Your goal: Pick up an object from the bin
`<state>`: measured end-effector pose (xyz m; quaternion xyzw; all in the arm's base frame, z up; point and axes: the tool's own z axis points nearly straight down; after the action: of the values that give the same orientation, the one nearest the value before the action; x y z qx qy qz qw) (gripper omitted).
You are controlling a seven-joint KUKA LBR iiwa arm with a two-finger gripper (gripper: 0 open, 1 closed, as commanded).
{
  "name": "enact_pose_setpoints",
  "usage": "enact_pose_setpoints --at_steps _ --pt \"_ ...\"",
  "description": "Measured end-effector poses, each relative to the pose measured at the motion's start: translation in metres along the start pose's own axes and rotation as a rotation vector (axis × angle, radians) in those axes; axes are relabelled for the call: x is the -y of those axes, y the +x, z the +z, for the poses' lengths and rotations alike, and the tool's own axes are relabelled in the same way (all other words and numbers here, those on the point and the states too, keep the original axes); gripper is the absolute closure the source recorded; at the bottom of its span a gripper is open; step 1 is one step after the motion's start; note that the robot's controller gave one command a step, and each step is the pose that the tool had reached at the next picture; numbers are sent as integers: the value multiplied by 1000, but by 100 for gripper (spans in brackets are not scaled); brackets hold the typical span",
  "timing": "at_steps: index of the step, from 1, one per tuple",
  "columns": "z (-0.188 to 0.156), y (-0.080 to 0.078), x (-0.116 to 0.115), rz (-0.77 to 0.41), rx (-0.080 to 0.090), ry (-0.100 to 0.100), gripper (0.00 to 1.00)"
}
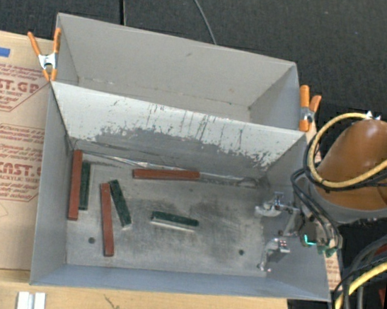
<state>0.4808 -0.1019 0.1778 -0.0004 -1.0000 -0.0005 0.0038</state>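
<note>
At the left of the grey bin (190, 78), a red-brown stick (75, 185) lay touching a dark green stick (85, 185). Just right of them, a second red-brown stick (106, 219) and a second green stick (119, 203) lay slanted, side by side. A third red-brown stick (165, 175) rested by the back wall. A green bar (175, 220) lay mid-floor, the thing nearest the gripper (272, 229), which hung over bare floor at the right wall, well apart from it, jaws apart and empty.
</note>
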Motion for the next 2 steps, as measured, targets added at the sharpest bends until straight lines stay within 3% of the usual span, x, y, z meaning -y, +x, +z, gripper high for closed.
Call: enact_pose_setpoints --at_steps 1,2 --pt "-4 -2 0 -1 8 1 0" --pt "42 -25 -34 -87 13 3 0"
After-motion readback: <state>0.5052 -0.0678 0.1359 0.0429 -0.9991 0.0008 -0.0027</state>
